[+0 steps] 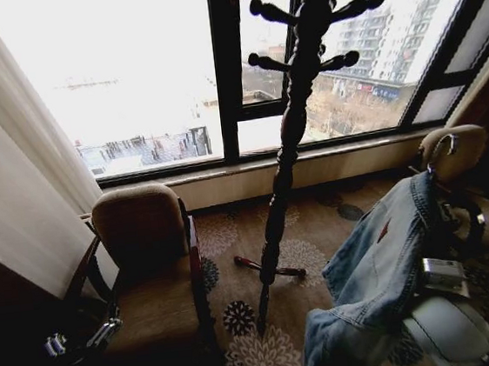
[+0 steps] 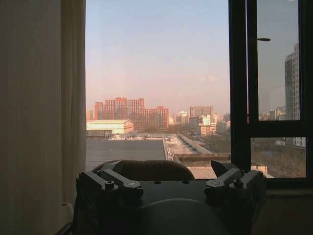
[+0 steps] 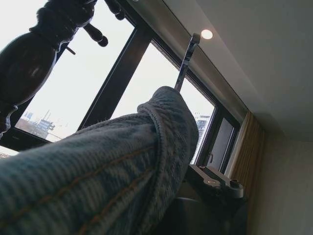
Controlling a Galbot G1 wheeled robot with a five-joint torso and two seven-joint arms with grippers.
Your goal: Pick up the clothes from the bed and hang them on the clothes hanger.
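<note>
Denim jacket [image 1: 373, 279] on hanger hook [image 1: 441, 147], right gripper [image 1: 447, 214] clamping it; left gripper [image 2: 171, 188] spread, low.

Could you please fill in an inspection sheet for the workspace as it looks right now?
Surface: patterned carpet underfoot.
Job's things: denim jacket draped over the right arm; a metal hanger hook rises from its collar. A dark turned-wood coat stand stands ahead, pegs bare.
Clutter: nothing seen.
Grippers: left gripper open, empty, low at the robot's left, facing the window; right gripper under the jacket, clamping the hanger hook.
Cables: nothing seen.
Surroundings: brown armchair to the left, another chair to the right, big window, pale curtain.
</note>
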